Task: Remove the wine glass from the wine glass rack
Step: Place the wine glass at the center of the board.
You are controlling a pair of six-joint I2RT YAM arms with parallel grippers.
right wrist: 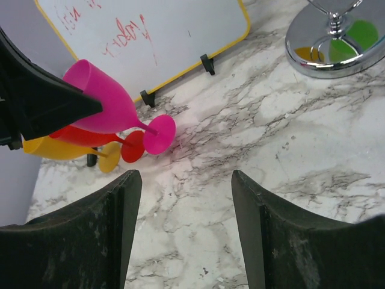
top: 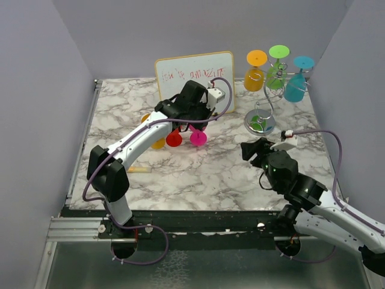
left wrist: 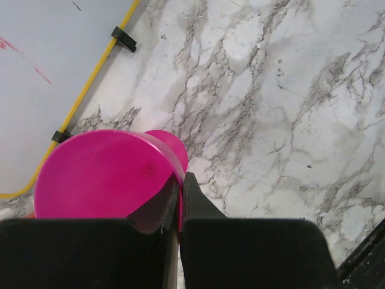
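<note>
The wine glass rack [top: 265, 109], a thin silver wire stand on a round shiny base [right wrist: 334, 45], stands at the back right. Orange [top: 255, 75], green [top: 277, 71] and teal [top: 296, 84] wine glasses hang on it upside down. My left gripper [top: 194, 118] [left wrist: 180, 183] is shut on the rim of a pink wine glass [left wrist: 102, 174] [right wrist: 105, 102], upright with its foot [top: 198, 138] on the table in front of the whiteboard. My right gripper [top: 249, 148] [right wrist: 183, 174] hovers open over bare marble, below the rack's base, with nothing between its fingers.
A red glass [right wrist: 81, 135] and a yellow glass [right wrist: 54, 147] stand upright beside the pink one, their feet [top: 174, 138] on the table. A yellow-framed whiteboard [top: 195, 72] stands behind them. Grey walls close in the marble table [top: 210, 174] on three sides.
</note>
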